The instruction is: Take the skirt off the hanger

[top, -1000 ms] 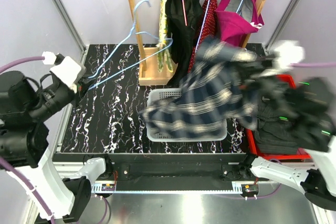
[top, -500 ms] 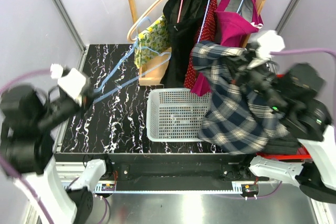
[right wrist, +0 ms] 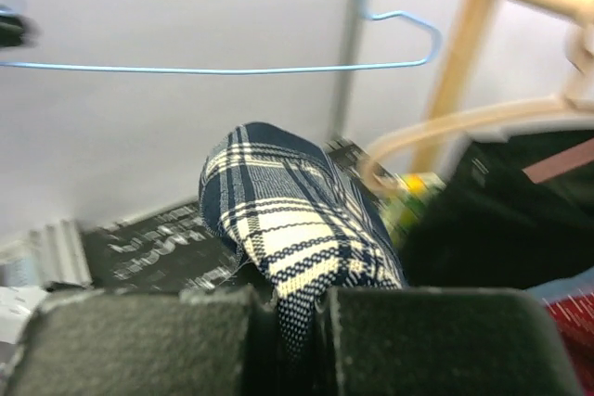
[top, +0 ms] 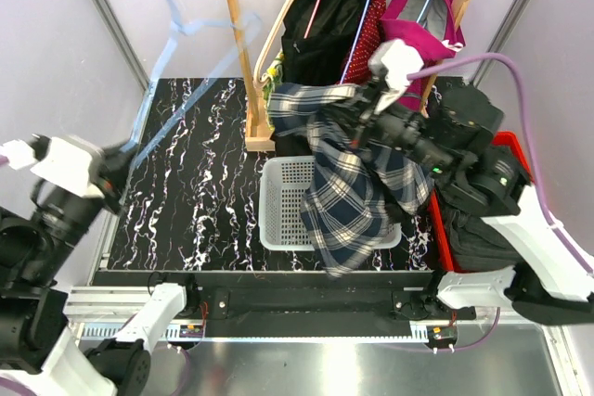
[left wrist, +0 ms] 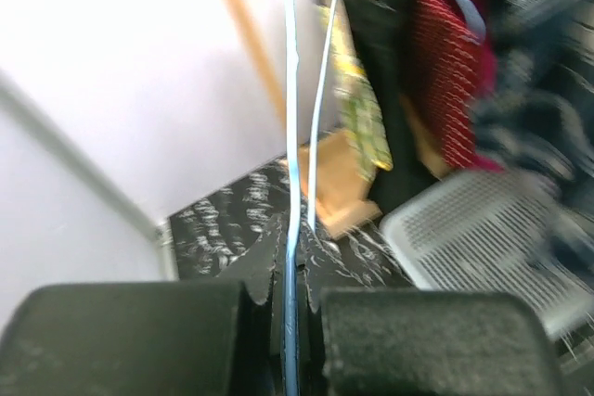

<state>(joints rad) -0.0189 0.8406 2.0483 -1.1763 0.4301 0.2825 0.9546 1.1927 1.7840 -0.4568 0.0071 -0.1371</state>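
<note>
— So, where is the navy-and-white plaid fabric skirt [top: 348,192] hanging?
— From the right jaws, which are clenching its bunched edge and dangling it over the white plastic mesh basket [top: 278,203], probably for dropping.
— And the light blue wire hanger [left wrist: 293,173]?
— The left jaws are pinching it, holding it high at far left, apart from the cloth.

You see the skirt [top: 348,192], navy-and-cream plaid, well apart from the hanger [left wrist: 294,136]. It hangs in a long crumpled drape over the white basket [top: 286,203], and the right gripper [right wrist: 290,311] pinches a fold at its top. The hanger is thin light-blue wire, bare, raised high at the far left with its lower end clamped in the left gripper [left wrist: 290,277].
</note>
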